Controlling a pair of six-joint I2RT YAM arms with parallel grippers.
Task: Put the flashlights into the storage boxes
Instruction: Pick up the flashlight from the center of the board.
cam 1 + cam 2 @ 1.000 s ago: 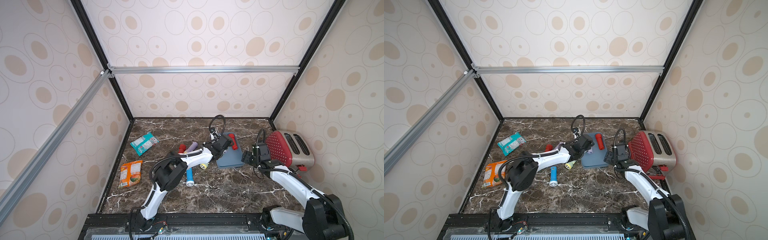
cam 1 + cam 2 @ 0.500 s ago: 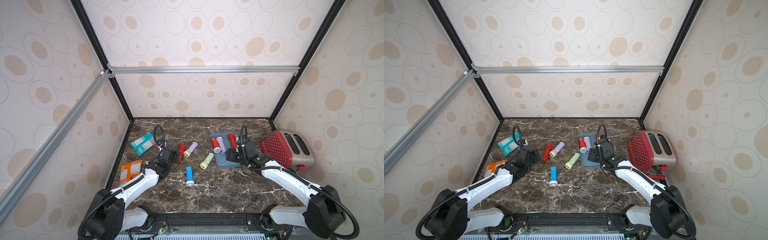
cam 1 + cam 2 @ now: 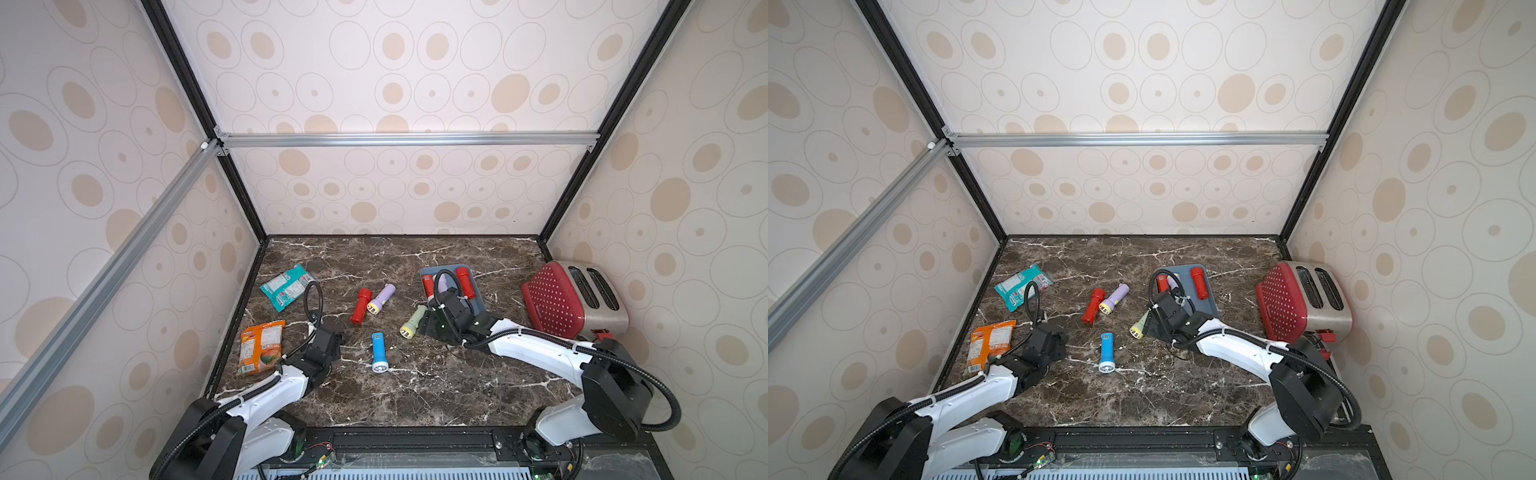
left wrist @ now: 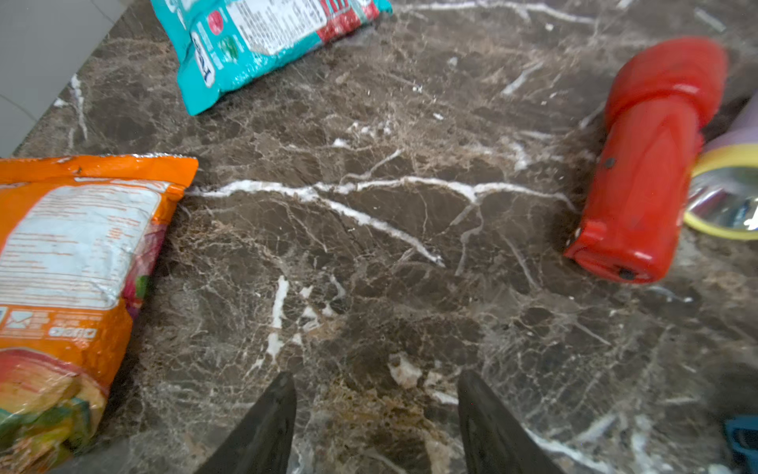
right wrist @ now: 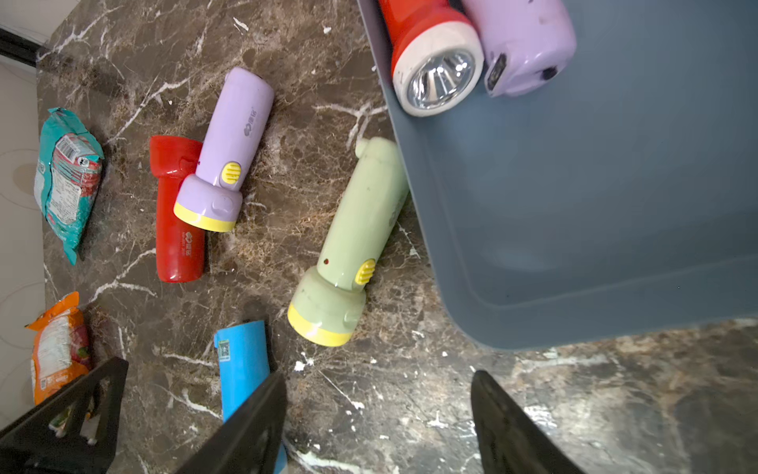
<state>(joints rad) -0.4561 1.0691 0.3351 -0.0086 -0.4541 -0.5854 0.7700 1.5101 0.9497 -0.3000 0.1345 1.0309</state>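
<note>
The blue-grey tray (image 5: 594, 205) sat on the marble worktop (image 3: 415, 395) right of centre, with the red polka-dot toaster (image 3: 552, 303) well apart to its right. Three flashlights lay inside it. A red flashlight (image 3: 465, 282) lay along the right wall. At the left wall, a second red flashlight (image 5: 428, 51) had a lilac flashlight (image 5: 525, 45) touching its side, and a cable loop partly hid that pair in both top views.

Four more were out on the worktop. The pale green flashlight (image 5: 357, 240) lay just outside the tray's left wall, its tail seemingly touching that wall, though the contact was hard to confirm. Further left, a loose lilac flashlight (image 3: 382, 297) rested its yellow-ringed head against a loose red flashlight (image 3: 360, 306). The blue flashlight (image 3: 379, 351) lay alone nearer the robot.

The right pincer (image 5: 379, 374) hovered over bare worktop by the tray's near left corner, its jaws spread apart and empty. The left pincer (image 4: 375, 377) was low over bare marble between the orange snack packet (image 4: 69, 254) and the loose red flashlight, its jaws likewise parted with nothing between them. The teal snack packet (image 3: 287, 286) lay near the left wall.
</note>
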